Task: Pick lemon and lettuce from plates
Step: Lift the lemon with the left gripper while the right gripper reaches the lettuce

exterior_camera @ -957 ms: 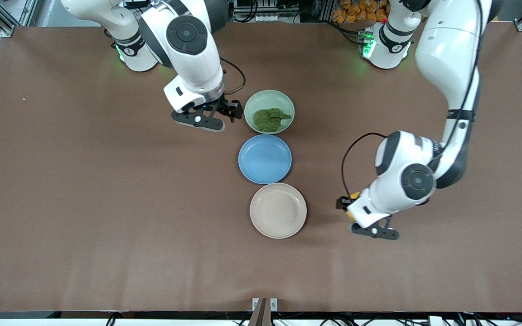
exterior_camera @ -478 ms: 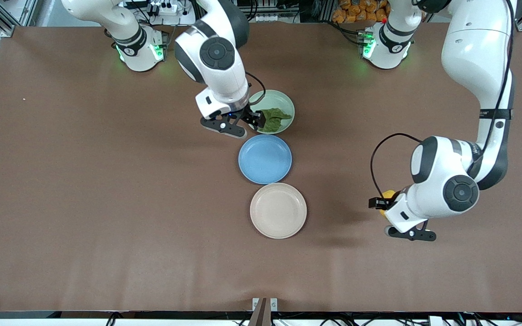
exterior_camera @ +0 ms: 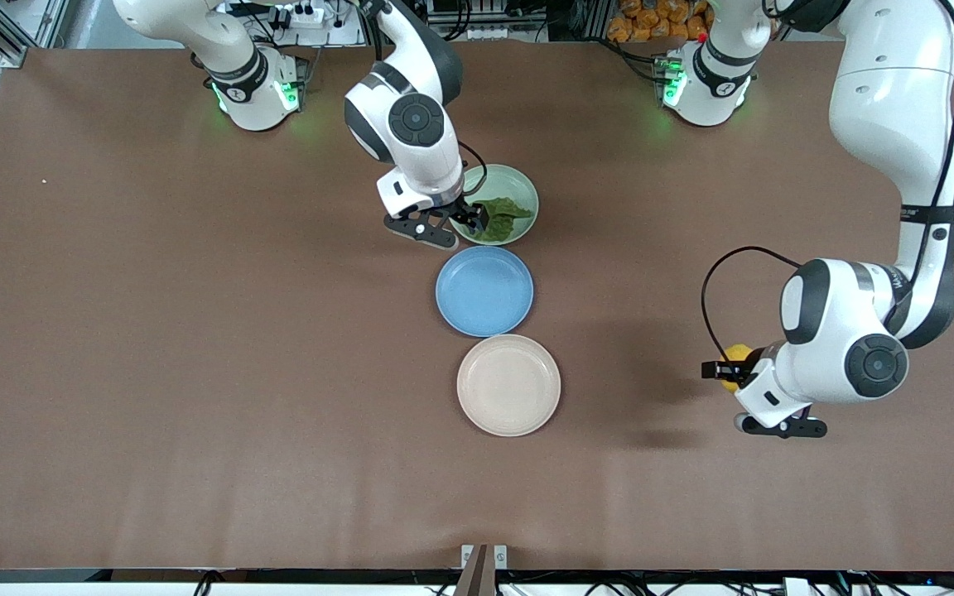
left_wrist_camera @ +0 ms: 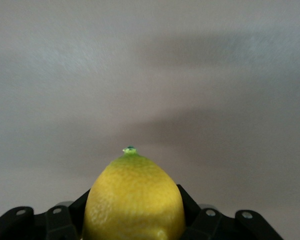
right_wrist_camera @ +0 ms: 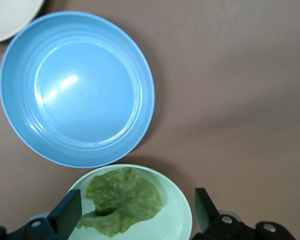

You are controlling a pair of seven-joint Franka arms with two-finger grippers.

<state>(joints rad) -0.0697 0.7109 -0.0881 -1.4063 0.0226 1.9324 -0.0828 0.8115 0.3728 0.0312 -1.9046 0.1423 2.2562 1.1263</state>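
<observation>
My left gripper (exterior_camera: pixel 721 370) is shut on the yellow lemon (exterior_camera: pixel 734 356), held over bare table toward the left arm's end; the lemon (left_wrist_camera: pixel 134 200) fills the left wrist view between the jaws. The dark green lettuce (exterior_camera: pixel 500 218) lies on the mint green plate (exterior_camera: pixel 520 184). My right gripper (exterior_camera: pixel 471 217) is open over that plate's edge, its fingers (right_wrist_camera: pixel 67 214) standing on either side of the lettuce (right_wrist_camera: pixel 122 201) on the mint plate (right_wrist_camera: pixel 177 210). The beige plate (exterior_camera: pixel 508 385) is empty, nearest the front camera.
An empty blue plate (exterior_camera: pixel 484 290) sits between the mint and beige plates; it also shows in the right wrist view (right_wrist_camera: pixel 75 90). The brown table (exterior_camera: pixel 195 372) spreads wide on both sides of the row of plates.
My right gripper has moved from beside the mint plate to over its edge, at the lettuce. My left gripper has carried the lemon farther from the beige plate toward the left arm's end.
</observation>
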